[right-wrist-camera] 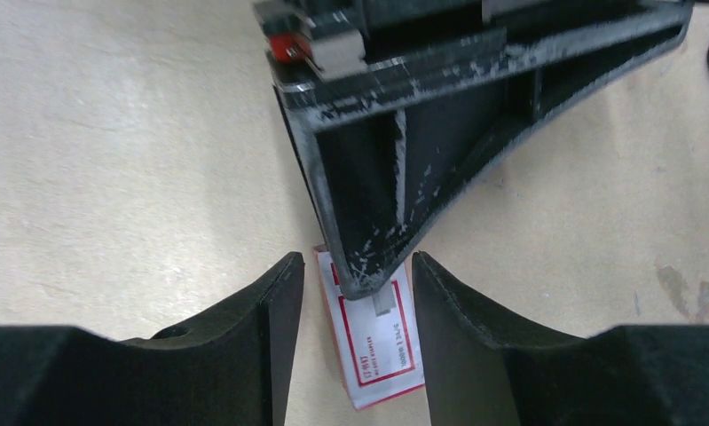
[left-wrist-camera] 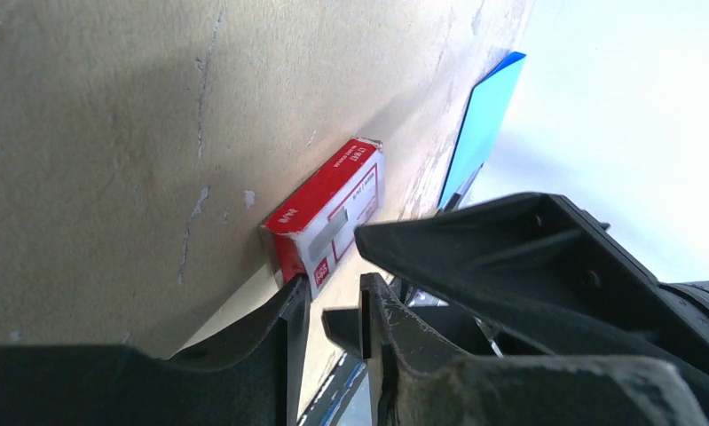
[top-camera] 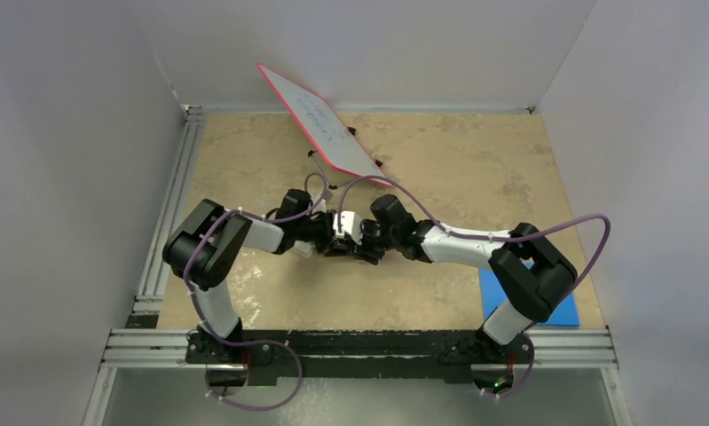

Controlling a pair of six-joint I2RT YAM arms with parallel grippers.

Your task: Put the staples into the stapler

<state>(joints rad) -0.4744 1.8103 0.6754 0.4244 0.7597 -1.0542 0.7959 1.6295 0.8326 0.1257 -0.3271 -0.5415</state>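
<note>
Where white walls [top-camera: 377,44] rise, table's [top-camera: 457,169] beige.

Red-white staples box [right-wrist-camera: 382,348], lying flat

Tan table [top-camera: 457,177], scuffed and stained. Red-framed whiteboard [top-camera: 319,133] at the far middle, tilted, scribbles on its face; small dark bits by its lower end, can't tell what. Blue pad [top-camera: 491,297] flat at the near right corner, partly covered; its edge shows in left wrist view too [left-wrist-camera: 479,133]. Metal rails [top-camera: 377,351] along near and left edges. Plain white walls [top-camera: 368,44] on three sides.
</note>
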